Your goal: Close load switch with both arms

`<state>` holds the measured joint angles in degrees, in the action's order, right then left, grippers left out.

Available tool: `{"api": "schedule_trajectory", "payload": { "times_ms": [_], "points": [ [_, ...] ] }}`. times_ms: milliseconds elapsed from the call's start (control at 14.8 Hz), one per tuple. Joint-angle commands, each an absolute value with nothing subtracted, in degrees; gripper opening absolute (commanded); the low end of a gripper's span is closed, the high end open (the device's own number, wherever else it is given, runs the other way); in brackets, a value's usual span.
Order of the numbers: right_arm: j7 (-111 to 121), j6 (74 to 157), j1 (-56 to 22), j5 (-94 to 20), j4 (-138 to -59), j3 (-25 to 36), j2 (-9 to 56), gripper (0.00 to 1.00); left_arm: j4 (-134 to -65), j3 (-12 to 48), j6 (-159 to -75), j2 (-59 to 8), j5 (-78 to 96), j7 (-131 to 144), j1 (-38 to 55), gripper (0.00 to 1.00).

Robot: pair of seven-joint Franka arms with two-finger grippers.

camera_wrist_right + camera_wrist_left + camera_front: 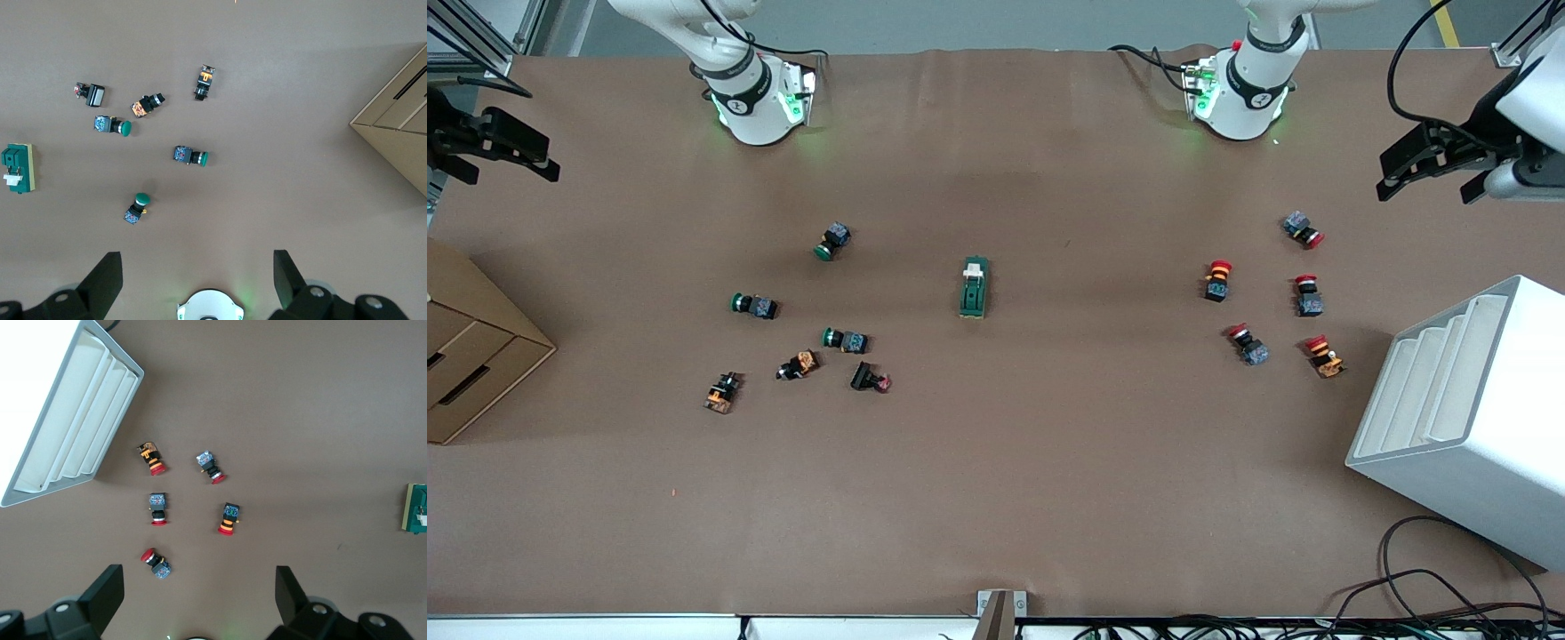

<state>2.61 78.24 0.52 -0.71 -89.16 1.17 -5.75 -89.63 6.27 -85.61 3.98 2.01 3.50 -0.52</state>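
The load switch point(974, 288), a dark-green block with a cream lever piece at the end toward the robots' bases, lies at the middle of the table; it also shows at the edge of the left wrist view point(417, 509) and the right wrist view point(18, 169). My left gripper point(1432, 164) hangs open high over the left arm's end of the table, nothing between its fingers point(107, 590). Over the opposite end, my right gripper point(494, 147) is likewise raised and open, its fingers point(107, 273) wide apart and empty. Both are far from the switch.
Several red-capped push-buttons point(1217, 280) lie toward the left arm's end, near a white stepped rack point(1467, 400). Green-capped and orange push-buttons point(845, 340) are scattered toward the right arm's end, near a cardboard box point(467, 356). Cables point(1423, 587) lie at the table's front corner.
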Motion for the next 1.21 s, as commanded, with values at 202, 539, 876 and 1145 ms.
{"api": "schedule_trajectory", "payload": {
  "times_ms": [202,539,876,1145],
  "points": [
    [0.18,78.31,0.44,-0.79,-90.53,1.23,-7.03,1.0,-88.68,6.42,-85.34,3.6,1.14,3.34,-0.53,1.0],
    [0.18,78.31,0.26,-0.79,-90.35,1.14,-7.03,1.0,-90.6,11.32,-89.81,1.41,1.32,5.61,2.72,1.0],
    [0.61,77.87,0.79,-0.7,-88.51,1.4,-5.63,1.0,-99.56,27.13,-102.02,-0.44,1.23,29.58,3.51,1.0],
    [0.88,78.66,0.97,-0.53,-88.24,1.49,-2.47,1.0,-106.59,36.99,-111.77,-1.4,1.14,43.3,4.91,1.0]
  ]
}}
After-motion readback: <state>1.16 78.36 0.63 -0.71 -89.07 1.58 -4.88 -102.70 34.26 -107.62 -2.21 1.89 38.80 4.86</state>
